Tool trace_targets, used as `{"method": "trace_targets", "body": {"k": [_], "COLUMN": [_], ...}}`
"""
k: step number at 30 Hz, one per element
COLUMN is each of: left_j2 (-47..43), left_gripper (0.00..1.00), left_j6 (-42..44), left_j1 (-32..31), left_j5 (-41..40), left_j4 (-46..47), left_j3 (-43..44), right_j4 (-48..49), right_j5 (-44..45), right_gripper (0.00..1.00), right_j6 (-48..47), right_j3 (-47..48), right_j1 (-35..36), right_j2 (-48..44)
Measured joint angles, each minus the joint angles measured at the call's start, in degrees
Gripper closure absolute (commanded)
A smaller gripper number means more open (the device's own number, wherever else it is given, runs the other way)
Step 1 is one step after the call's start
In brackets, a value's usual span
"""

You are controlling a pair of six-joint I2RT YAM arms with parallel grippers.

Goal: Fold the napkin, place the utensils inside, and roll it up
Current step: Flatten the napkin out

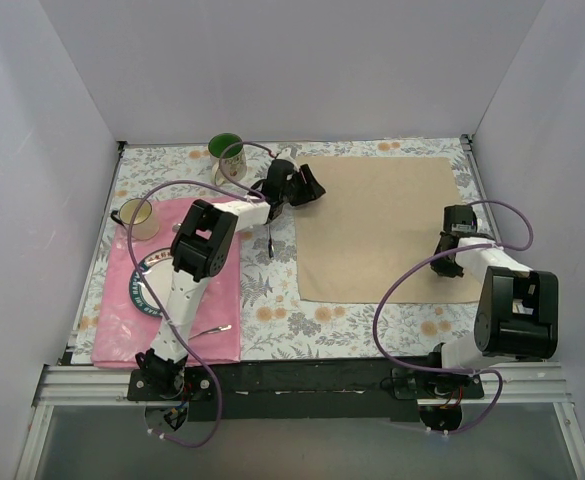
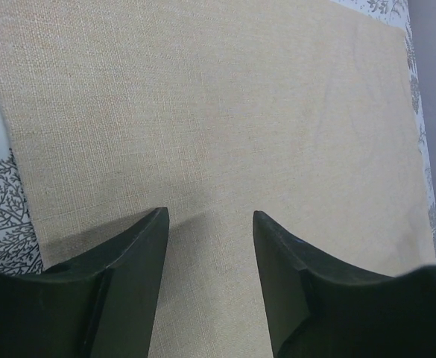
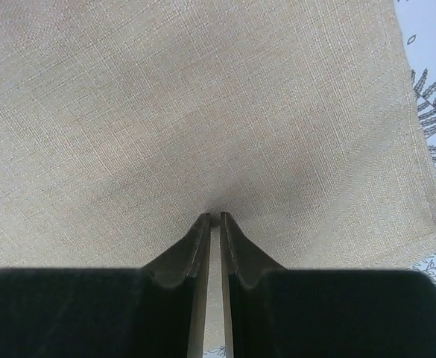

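The tan napkin lies spread flat on the floral tablecloth. My left gripper hovers over the napkin's far left corner. In the left wrist view its gripper is open above bare cloth. My right gripper is down at the napkin's right edge, near the front corner. In the right wrist view its gripper is closed to a thin slit, with a small pucker of napkin pinched at the tips. One slim utensil lies left of the napkin. Another utensil rests on the pink placemat.
A green cup stands at the back, left of the napkin. A yellowish cup and a plate sit on the placemat under the left arm. White walls close in the table on three sides.
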Motion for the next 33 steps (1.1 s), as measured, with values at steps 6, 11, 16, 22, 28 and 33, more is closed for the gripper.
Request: {"method": "trace_targets", "body": {"k": [6,11,16,22,28,33], "left_j2": [-2.1,-3.6,-9.4,-33.6,-62.9,-76.1], "left_gripper": [0.41,0.30,0.19,0.03,0.03,0.03], "left_j6": [1.0,3.1,3.4,2.6,2.6,1.5], "left_j1": [-0.1,-0.3,-0.5,-0.5,1.4,2.9], "left_j5": [-0.3,-0.2,0.0,-4.5,-8.9,-11.6], "left_j4": [-1.0,-9.9,-20.7,-28.1,-31.8,-34.8], "left_j3": [-2.2,2.1,7.0,-2.4,-18.4,-31.2], "right_j4": [1.0,-2.7,-4.8,-1.4,0.0,0.8], "right_j5": [-0.7,0.7,-0.2,-7.0,-9.3,-8.4], "right_gripper": [0.80,0.61,0.38,0.33,0.44,0.59], "right_j6": [0.5,-0.6,-4.7,-9.6,-10.7,-11.1], "right_j3": [-1.4,-1.7,3.3,4.5,6.3,9.2], "right_j1": [-0.6,3.3,18.9,38.3,54.1,62.2], "right_j2": [-1.7,-6.3,-11.7,-14.5,-4.5,3.3]}}
